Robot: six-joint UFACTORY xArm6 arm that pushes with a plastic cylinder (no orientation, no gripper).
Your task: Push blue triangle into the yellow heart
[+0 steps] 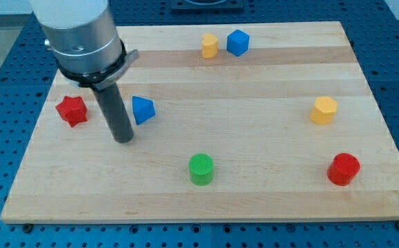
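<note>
Your wooden board point(254, 200) fills most of the view and serves as the landmark here; it rests on a blue perforated bench point(6, 76). Your arm point(78, 34) enters over the board's upper left corner and ends in a dark rod, with no gripper fitted, so nothing is grasped or clenched. My tip point(124, 140) sits on the board's left part, just to the lower left of the blue triangle point(142, 109), very close to it; contact cannot be confirmed. You have 7 blocks on the board. The red cylinder point(343, 169) is at the board's lower right, the green cylinder point(201, 169) near the middle of its bottom edge. The red star-like block point(72, 110) lies at the board's left edge. A yellow block point(323, 110) occupies the board's right side. The blue cube point(238, 43) and a smaller yellow block point(209, 45) sit side by side near the board's top edge. Which yellow block is the heart cannot be told.
</note>
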